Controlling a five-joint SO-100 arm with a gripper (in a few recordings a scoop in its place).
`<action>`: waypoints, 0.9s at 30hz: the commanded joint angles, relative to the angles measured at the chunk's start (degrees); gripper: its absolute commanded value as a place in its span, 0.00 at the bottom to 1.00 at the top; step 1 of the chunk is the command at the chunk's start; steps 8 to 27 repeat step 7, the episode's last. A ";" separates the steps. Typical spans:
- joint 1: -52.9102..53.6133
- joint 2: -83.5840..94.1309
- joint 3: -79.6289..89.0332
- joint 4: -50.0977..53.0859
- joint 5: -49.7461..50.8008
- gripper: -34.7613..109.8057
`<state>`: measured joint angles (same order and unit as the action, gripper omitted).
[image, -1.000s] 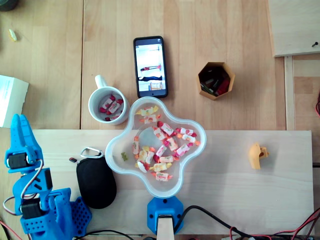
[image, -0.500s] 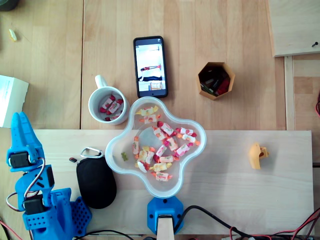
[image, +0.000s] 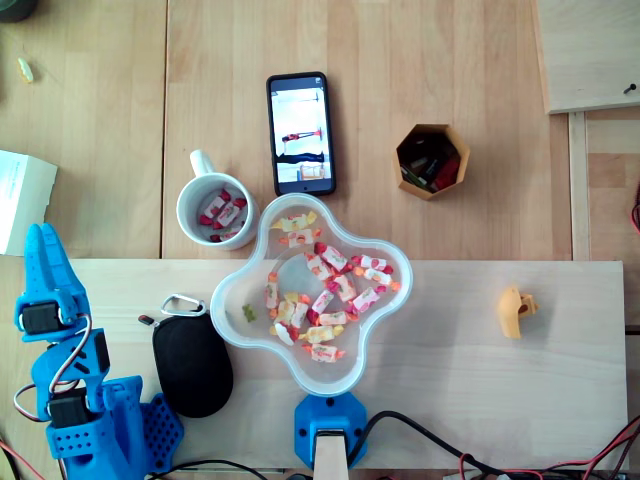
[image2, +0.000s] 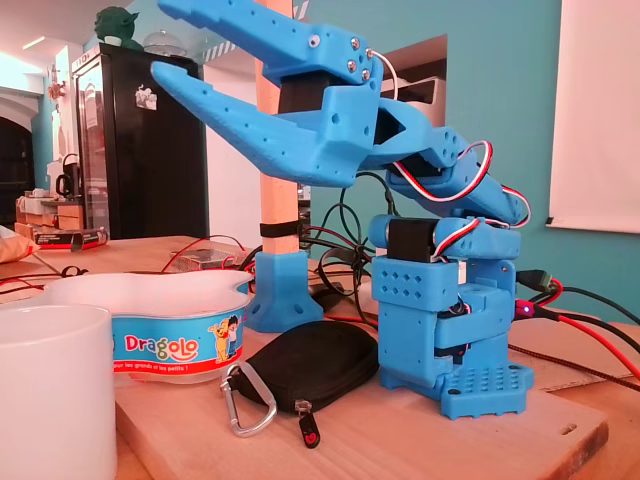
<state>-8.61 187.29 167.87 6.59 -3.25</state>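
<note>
Item: blue gripper (image2: 165, 40), jaws partly open, empty, raised high at overhead view's left; nearest obj. black pouch (image: 192, 365) w/ carabiner (image: 180, 303), just beside arm base (image: 110, 430), near candy bowl (image: 400, 265); risk: low sweep prob. snags carabiner, drags pouch into bowl.

In the overhead view, pouch (image: 192, 365) left of bowl (image: 326, 376), mug (image: 181, 212) above both, tool (image: 40, 245) far left.
</note>
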 joint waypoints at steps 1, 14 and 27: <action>0.44 3.08 0.79 -0.53 -0.09 0.33; 0.44 3.08 4.57 -0.62 -0.18 0.33; 0.44 3.08 4.57 -0.62 -0.18 0.33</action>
